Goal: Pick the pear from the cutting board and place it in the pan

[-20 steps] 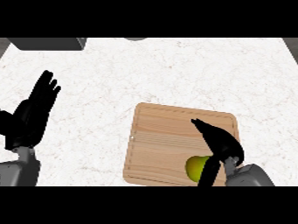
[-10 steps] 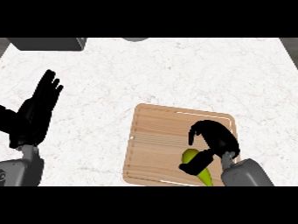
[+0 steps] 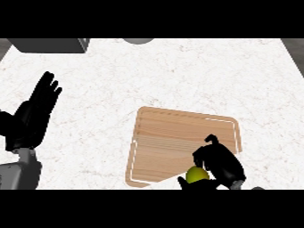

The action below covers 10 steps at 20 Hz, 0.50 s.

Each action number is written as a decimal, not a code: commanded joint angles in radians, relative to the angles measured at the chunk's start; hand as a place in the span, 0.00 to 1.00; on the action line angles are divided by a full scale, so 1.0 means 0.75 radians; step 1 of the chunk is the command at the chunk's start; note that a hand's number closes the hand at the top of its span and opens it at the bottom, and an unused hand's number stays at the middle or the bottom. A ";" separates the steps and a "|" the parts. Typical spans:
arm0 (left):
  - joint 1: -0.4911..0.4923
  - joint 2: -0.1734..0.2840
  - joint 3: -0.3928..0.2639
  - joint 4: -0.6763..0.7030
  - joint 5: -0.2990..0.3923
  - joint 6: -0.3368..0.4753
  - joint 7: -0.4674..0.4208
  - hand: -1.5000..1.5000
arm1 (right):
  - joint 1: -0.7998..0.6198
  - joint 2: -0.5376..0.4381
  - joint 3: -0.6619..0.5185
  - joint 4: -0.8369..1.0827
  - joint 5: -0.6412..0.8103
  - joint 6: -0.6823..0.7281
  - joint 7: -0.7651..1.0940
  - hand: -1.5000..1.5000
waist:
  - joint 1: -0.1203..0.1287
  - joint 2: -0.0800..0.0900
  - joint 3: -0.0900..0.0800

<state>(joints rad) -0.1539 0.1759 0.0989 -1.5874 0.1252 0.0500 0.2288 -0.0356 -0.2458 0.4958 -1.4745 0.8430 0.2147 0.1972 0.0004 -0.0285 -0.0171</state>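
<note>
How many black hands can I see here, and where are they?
2. The left hand rests open, fingers up, at the left edge. The right hand curls round the pear at the cutting board's near edge.

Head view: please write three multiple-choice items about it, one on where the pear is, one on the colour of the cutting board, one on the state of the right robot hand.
1. Where is the pear?
A. at the near edge of the cutting board
B. on the bare counter at the far left
C. beside the left robot hand

2. What colour is the cutting board?
A. dark blue
B. light wood brown
C. red

3. What is the state of the right robot hand?
A. flat and open on the counter
B. out of view
C. curled round the pear

Answers: 1 A, the yellow-green pear shows by the board's near edge. 2 B, the board has a pale wood grain. 3 C, black fingers wrap the pear, while the left robot hand rests open at the left.
</note>
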 commanded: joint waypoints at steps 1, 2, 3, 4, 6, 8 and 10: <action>-0.005 -0.003 -0.005 -0.001 0.001 -0.003 0.000 0.50 | 0.117 -0.070 0.225 0.066 0.098 0.014 -0.167 1.00 | 0.044 0.033 0.045; -0.002 -0.002 -0.005 0.001 0.001 -0.004 0.000 0.50 | 0.132 -0.099 0.242 0.048 0.123 -0.012 -0.195 1.00 | 0.043 0.026 0.047; -0.001 -0.006 -0.007 0.005 0.001 -0.003 0.002 0.50 | 0.141 -0.118 0.268 0.024 0.150 -0.043 -0.227 1.00 | 0.039 0.019 0.048; -0.005 -0.009 -0.010 0.002 0.003 -0.003 0.002 0.50 | 0.156 -0.140 0.290 0.011 0.171 -0.071 -0.262 1.00 | 0.036 0.013 0.052; 0.002 -0.010 -0.008 0.009 0.004 -0.002 0.004 0.50 | 0.173 -0.177 0.325 -0.026 0.222 -0.150 -0.322 1.00 | 0.027 -0.002 0.056; 0.008 -0.010 -0.007 0.013 0.006 -0.004 0.006 0.50 | 0.200 -0.206 0.364 -0.057 0.262 -0.230 -0.386 1.00 | 0.016 -0.019 0.061; 0.011 -0.008 -0.002 0.017 0.005 0.000 0.010 0.50 | 0.220 -0.238 0.399 -0.088 0.303 -0.316 -0.454 1.00 | 0.000 -0.035 0.066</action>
<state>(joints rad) -0.1505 0.1701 0.0948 -1.5797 0.1279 0.0485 0.2331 0.0673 -0.3922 0.6902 -1.5561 1.0150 0.0460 -0.0422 0.0111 -0.0551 0.0081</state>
